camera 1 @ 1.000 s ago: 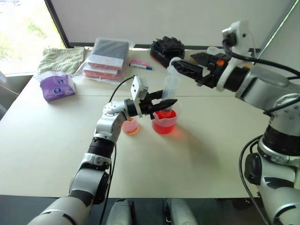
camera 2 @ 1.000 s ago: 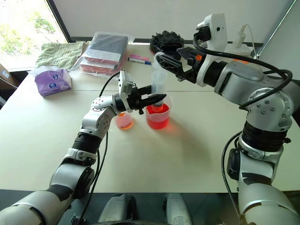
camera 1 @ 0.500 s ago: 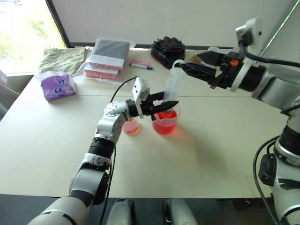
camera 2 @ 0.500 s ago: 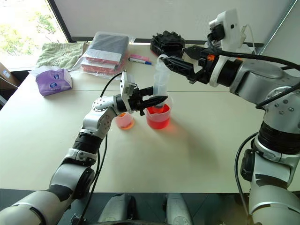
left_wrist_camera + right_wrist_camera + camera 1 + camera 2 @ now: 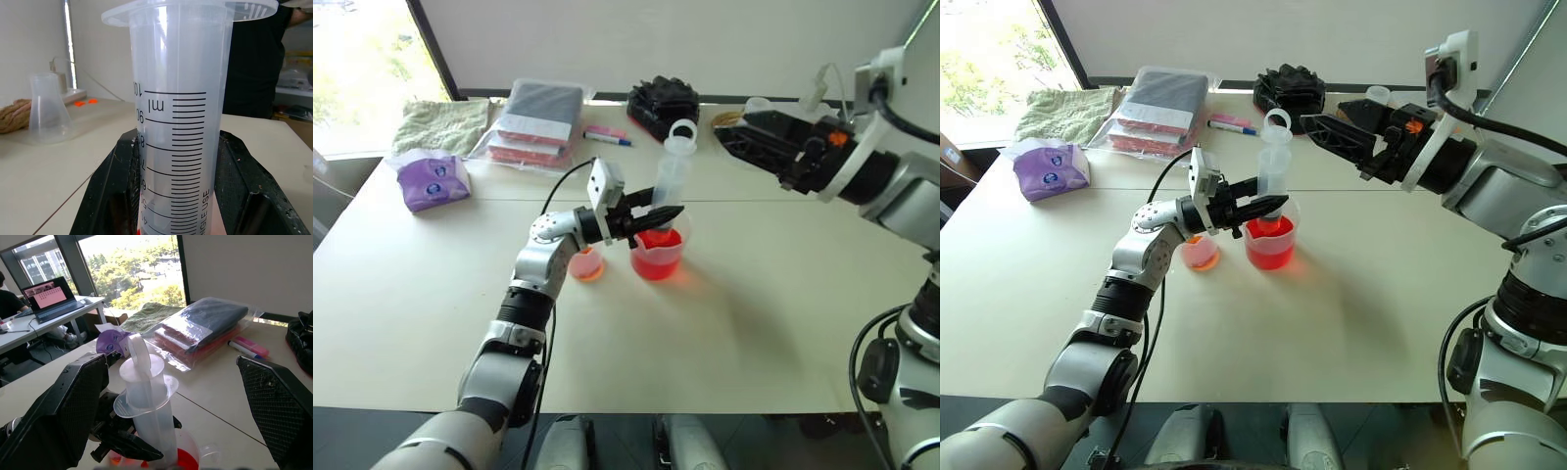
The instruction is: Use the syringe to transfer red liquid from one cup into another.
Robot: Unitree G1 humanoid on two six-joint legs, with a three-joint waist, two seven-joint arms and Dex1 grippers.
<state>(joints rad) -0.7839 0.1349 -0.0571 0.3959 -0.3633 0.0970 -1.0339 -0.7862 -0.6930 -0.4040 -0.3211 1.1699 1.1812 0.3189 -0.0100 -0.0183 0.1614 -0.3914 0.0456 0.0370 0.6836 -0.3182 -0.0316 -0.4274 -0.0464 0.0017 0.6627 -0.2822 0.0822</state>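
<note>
The left gripper point(image 5: 658, 214), at frame centre, has its jaws clamped on the barrel of the large clear plastic syringe point(image 5: 672, 171) with a white plunger, held upright with its lower end in the wider clear cup point(image 5: 657, 255) of deep red liquid point(image 5: 656, 262). The narrower clear cup point(image 5: 587, 264) with an orange-red layer stands just left of it on the pale counter point(image 5: 754, 323). At upper right, the right gripper point(image 5: 734, 135) hangs beside the plunger top, jaws wide apart and empty.

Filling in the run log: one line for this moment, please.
left gripper: shut on clear plastic syringe | tip in wide red-liquid cup | right gripper: open
</note>
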